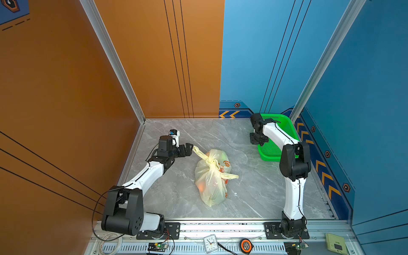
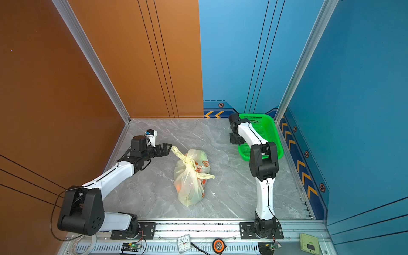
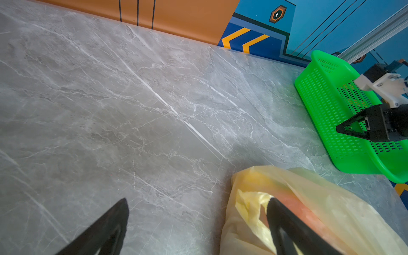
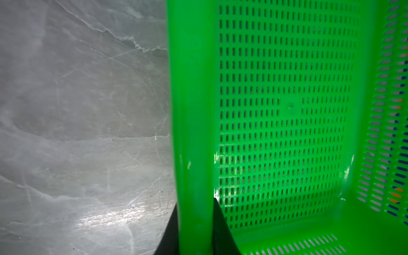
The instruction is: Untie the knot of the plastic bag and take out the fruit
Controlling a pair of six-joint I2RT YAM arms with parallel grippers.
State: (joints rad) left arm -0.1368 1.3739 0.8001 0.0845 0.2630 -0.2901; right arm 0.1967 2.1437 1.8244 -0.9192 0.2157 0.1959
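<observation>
The plastic bag lies in the middle of the grey marble table, pale cream and translucent. Its knot sits on top, with strap ends sticking out to both sides. Fruit shows through the film as orange and green blurs. My left gripper is open wide at the far-left strap end, which lies against one finger. My right gripper is shut on the left rim of the green basket.
The green basket stands at the back right corner against the blue wall, with nothing in it. An orange wall closes the left side. On the front rail lie a small clock, a tape measure and a pale green box.
</observation>
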